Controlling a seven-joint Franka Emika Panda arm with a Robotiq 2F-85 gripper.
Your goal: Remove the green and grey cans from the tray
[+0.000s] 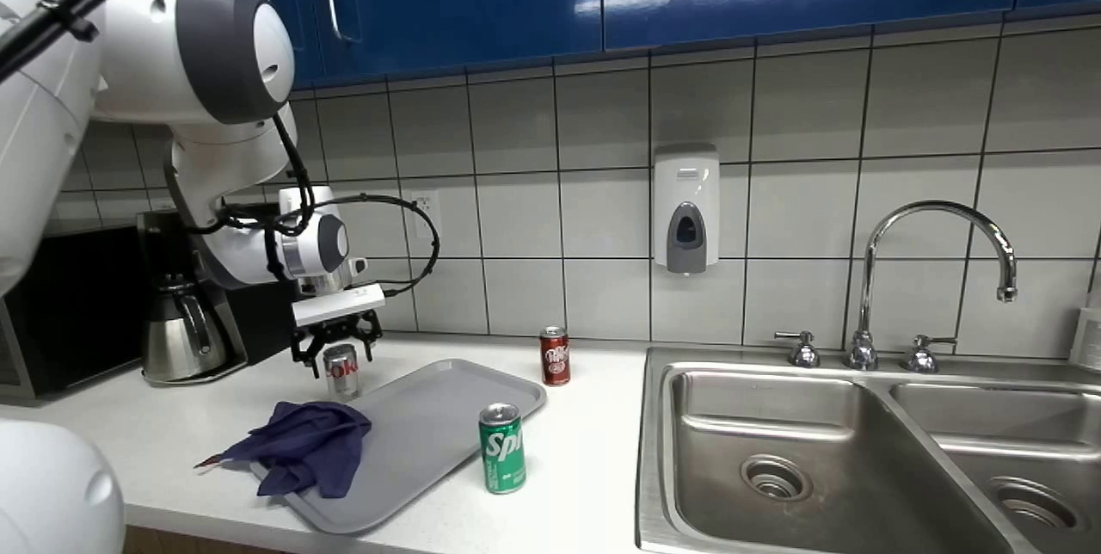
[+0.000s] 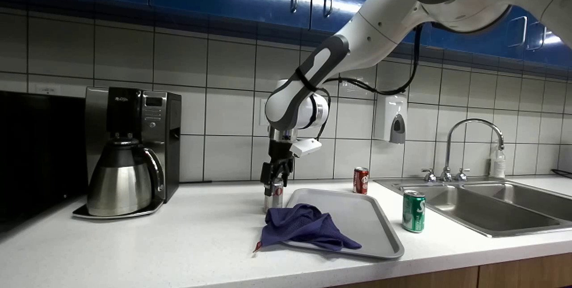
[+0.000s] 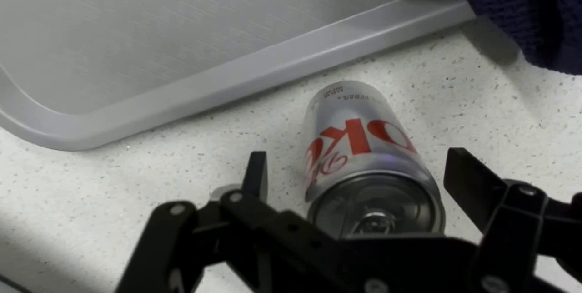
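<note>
The grey can stands upright on the counter, just outside the edge of the tray. My gripper is open around its top; in the wrist view bare counter shows between the can and the black fingers on both sides. Part of the can's lid is hidden behind the gripper body there. In both exterior views the green can is upright on the counter beside the tray, on the side facing the sink. No can rests on the tray.
A dark blue cloth lies over one end of the tray. The dark red can stands by the tray's far corner, near the tiled wall. A coffee maker and the steel sink flank the work area.
</note>
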